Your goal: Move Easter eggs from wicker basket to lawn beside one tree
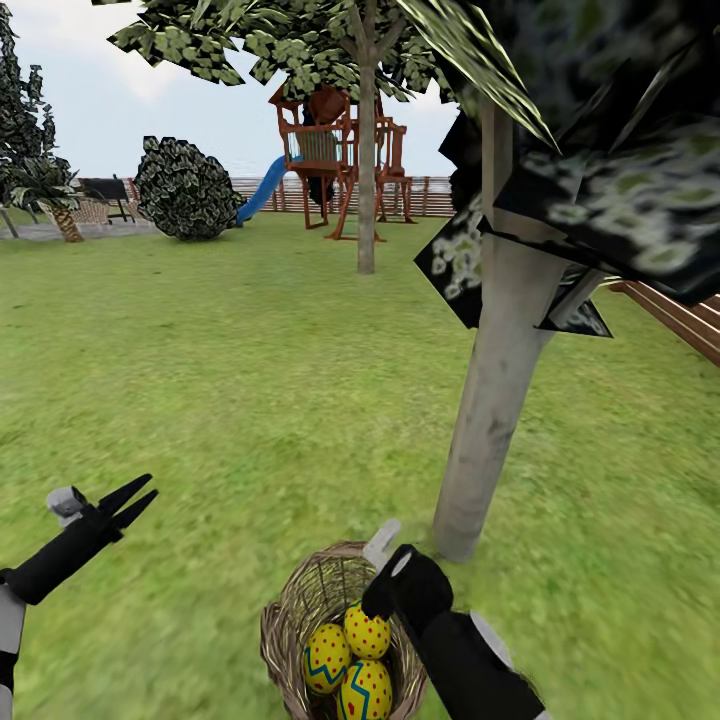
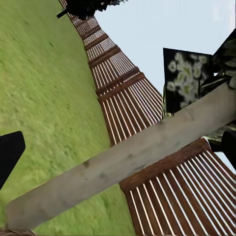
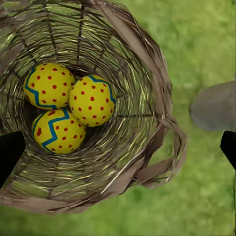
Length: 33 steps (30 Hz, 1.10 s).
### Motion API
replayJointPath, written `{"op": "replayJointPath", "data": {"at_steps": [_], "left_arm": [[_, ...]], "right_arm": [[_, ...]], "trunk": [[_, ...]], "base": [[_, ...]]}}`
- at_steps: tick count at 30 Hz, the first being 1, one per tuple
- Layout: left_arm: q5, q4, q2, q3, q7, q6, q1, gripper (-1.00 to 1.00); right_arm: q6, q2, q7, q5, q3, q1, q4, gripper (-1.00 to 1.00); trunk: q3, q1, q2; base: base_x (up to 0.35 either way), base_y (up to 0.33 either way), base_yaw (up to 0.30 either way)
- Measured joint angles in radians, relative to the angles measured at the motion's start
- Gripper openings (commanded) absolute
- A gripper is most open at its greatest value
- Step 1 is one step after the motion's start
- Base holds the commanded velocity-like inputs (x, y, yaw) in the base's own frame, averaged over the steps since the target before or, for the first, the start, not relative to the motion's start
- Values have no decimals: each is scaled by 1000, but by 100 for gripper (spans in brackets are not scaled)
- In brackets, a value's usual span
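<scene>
Right below my right gripper (image 1: 385, 560) sits the wicker basket (image 1: 290, 610), its open mouth turned up toward my fingers, which stand wide apart with nothing between them. Through the right wrist view I look straight down into the basket (image 3: 152, 73): one black fingertip (image 3: 10, 155) shows over its rim on one side, the other fingertip (image 3: 228, 147) out past the rim over the grass. All three Easter eggs lie together in the bottom, touching one another. One egg (image 3: 48, 84) and a second (image 3: 92, 100) sit side by side, and the third (image 3: 59, 130) rests against both, its blue zigzag band turned toward me. In the head view the same three show as a tight cluster (image 1: 352, 658) under my right wrist.

Just beyond my right gripper, on the far side of the basket, the tree (image 1: 495, 400) rises from the lawn (image 1: 250, 380), its pale trunk leaning a little and its base near the basket's rim but apart from it. Dark leaf clusters hang above my hand.

My left gripper (image 1: 130, 500) hovers over bare grass well off to the left of the basket, fingers parted and empty. From its wrist view I see the trunk (image 2: 128, 157) crossing in front of the wooden fence (image 2: 123, 93).
</scene>
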State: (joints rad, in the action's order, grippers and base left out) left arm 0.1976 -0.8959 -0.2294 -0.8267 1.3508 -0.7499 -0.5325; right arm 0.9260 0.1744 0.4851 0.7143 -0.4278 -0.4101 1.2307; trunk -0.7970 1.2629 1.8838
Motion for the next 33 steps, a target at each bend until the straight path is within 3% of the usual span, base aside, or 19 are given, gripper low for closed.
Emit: {"op": "replayJointPath", "data": {"at_steps": [2,4,18,22,27,29,31,33], "left_arm": [[1,0,1,-2,4,0,0,100],[1,1,1,-5,5,-1,0,100],[10,3,5,-5,7,-3,0,100],[10,2,5,-5,7,-4,0,100],[10,-1,6,-4,8,-60,0,100],[10,-1,6,-4,8,-69,0,100],[10,0,5,-3,8,-72,0,100],[10,0,5,-3,8,-73,0,100]], "right_arm": [[0,0,-1,-4,-35,0,1,100],[-1,0,0,-5,-45,0,3,100],[-1,-5,10,-6,-56,1,4,100],[-1,-3,84,-4,-68,-4,4,100],[18,0,121,-11,-73,-122,-117,100],[26,0,122,-48,-73,-173,-214,100],[29,0,115,-128,-73,-197,-269,100],[29,0,76,-181,-73,-216,-306,100]], "trunk": [[0,0,0],[0,0,0],[-8,8,14],[-20,23,42],[-36,42,77],[-42,50,91],[-49,57,105],[-55,65,119]], "base": [[0,0,0],[0,0,0],[0,0,138],[0,0,7],[0,0,0],[0,0,0],[0,0,0],[0,0,0]]}}
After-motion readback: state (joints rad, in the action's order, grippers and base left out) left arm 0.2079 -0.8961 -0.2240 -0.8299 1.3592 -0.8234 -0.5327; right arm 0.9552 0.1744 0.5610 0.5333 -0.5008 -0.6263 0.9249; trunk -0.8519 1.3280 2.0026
